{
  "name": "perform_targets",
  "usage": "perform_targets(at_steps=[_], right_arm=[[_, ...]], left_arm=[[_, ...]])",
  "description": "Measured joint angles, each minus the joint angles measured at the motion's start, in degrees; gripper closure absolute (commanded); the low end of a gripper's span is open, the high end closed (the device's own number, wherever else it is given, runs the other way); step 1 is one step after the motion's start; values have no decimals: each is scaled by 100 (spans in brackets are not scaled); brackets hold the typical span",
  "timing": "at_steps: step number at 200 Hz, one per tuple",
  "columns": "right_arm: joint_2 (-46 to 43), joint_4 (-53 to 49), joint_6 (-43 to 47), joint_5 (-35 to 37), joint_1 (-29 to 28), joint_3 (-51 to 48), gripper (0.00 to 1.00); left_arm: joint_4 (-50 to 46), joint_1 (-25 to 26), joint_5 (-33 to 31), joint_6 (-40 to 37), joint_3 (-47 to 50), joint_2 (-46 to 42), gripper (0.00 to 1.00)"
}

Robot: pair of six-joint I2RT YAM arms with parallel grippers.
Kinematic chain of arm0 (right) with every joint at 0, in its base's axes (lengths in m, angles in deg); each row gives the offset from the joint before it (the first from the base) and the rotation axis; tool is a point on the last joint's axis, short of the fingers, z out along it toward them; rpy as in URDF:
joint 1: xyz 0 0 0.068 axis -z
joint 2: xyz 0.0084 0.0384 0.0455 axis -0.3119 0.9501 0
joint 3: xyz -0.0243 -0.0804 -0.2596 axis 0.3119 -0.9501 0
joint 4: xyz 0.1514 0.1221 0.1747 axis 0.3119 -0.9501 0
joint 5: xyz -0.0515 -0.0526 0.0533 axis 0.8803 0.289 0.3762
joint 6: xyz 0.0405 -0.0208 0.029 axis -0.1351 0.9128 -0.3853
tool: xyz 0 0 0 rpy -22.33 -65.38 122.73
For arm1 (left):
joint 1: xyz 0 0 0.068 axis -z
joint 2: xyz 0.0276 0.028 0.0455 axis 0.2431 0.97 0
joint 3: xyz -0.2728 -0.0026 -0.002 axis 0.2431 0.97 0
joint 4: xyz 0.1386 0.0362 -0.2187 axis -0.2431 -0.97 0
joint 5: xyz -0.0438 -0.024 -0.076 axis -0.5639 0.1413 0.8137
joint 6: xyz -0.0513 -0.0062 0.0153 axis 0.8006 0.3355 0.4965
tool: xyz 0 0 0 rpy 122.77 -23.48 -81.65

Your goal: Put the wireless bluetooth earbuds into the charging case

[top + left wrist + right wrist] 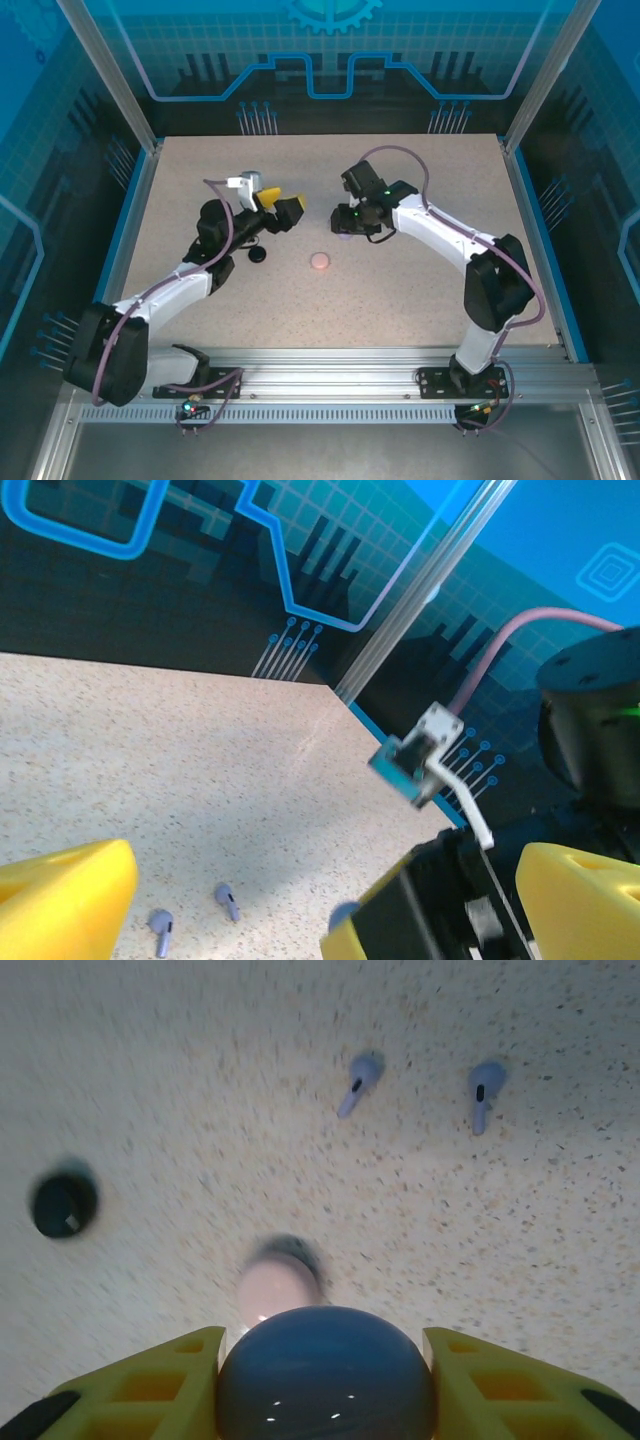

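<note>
Jaws of right gripper [325,1348] clasped on round blue-grey case [325,1395] beside pink case [278,1285]; left gripper [281,205] spread wide, empty.

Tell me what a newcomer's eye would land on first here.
The blue-grey round case stands out first, clamped in the right pincer low in the right wrist view. Beyond it, two purple earbuds lie apart on the speckled table. From above, the yellow left pincer gapes open near mid-table.
</note>
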Motion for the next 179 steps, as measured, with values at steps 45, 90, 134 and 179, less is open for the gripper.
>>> perform_targets(at_steps=[45, 90, 134, 179], right_arm=[[-481, 892, -1843, 219, 37, -337, 66], [-903, 1532, -3261, 592, 20, -726, 68], [-1054, 1722, -4048, 979, -157, -776, 68], [-1106, 1891, -4586, 1204, -343, -938, 68]], left_arm=[[951, 0, 424, 326, 214, 509, 1], [1851, 31, 695, 654, 332, 1014, 1], [1982, 348, 529, 562, 337, 1169, 2], [2319, 588, 188, 457, 339, 1572, 4]])
